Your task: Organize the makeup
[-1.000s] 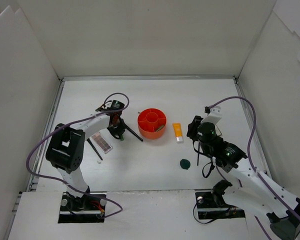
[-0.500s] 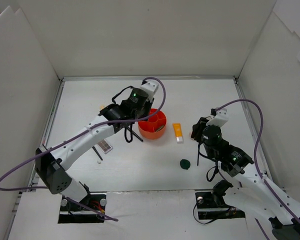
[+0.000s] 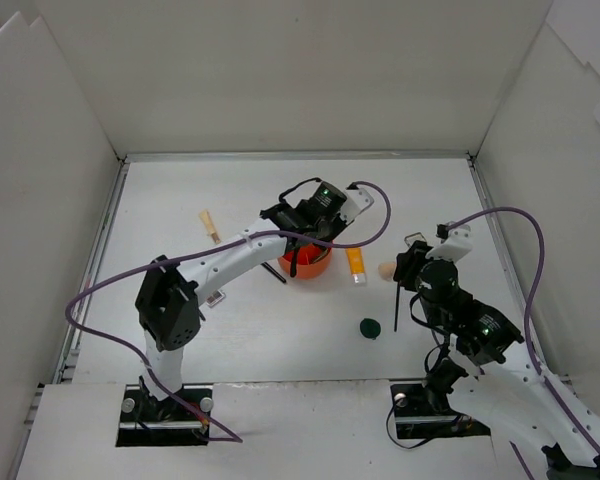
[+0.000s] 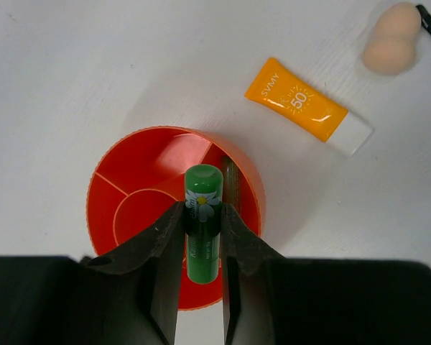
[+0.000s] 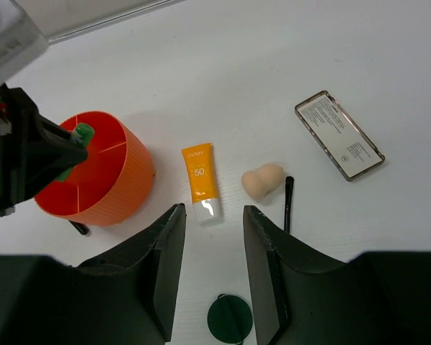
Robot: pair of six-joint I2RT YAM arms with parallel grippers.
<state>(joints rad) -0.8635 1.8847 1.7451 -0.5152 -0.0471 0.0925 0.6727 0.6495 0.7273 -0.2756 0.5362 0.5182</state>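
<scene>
My left gripper [image 4: 203, 212] is shut on a small green tube [image 4: 203, 195] and holds it over the red-orange round holder [image 4: 109, 164], above one of its rim compartments. On the table right of the holder lie an orange tube [image 5: 200, 180], a beige sponge [image 5: 262, 180] and a thin black brush [image 5: 288, 203]. Nearer me lies a dark green round compact [image 5: 230, 320]. My right gripper [image 5: 212, 212] hovers open above the table just right of the orange tube, with nothing in it.
A beige stick [image 3: 210, 226] lies at the back left. A brown-pink palette [image 3: 216, 297] shows partly under the left arm, and another black brush [image 3: 274, 271] lies left of the holder. A flat labelled case [image 5: 339, 134] rests at the right. White walls enclose the table.
The left arm has swung right from beside the palette to above the holder, carrying the green tube. The right arm has drifted right and a little nearer.
</scene>
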